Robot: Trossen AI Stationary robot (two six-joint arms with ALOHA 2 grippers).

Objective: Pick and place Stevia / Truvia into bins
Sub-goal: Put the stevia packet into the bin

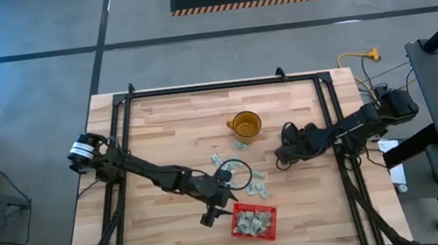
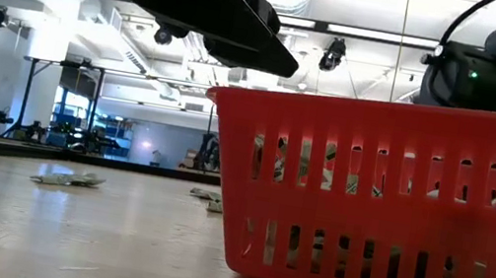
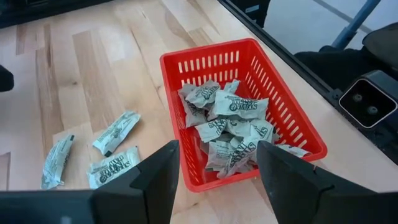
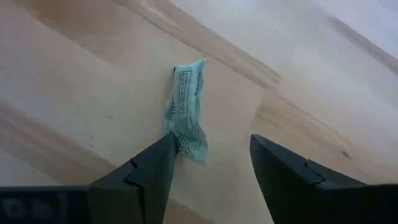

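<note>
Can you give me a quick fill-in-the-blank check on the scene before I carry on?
1. The red basket already holds a pile of ____ packets.
2. The left gripper hangs over the basket with its fingers ____.
3. The right gripper is open above a ____ packet lying on the wooden table.
4. The yellow-amber mug stands ____ the basket, on the table.

Missing words: Stevia; open; single; outside

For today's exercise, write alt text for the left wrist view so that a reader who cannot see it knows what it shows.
A red basket holding a heap of pale green packets sits on a wooden table, seen past the left gripper's two open dark fingers. Three loose packets lie on the wood beside the basket.
</note>
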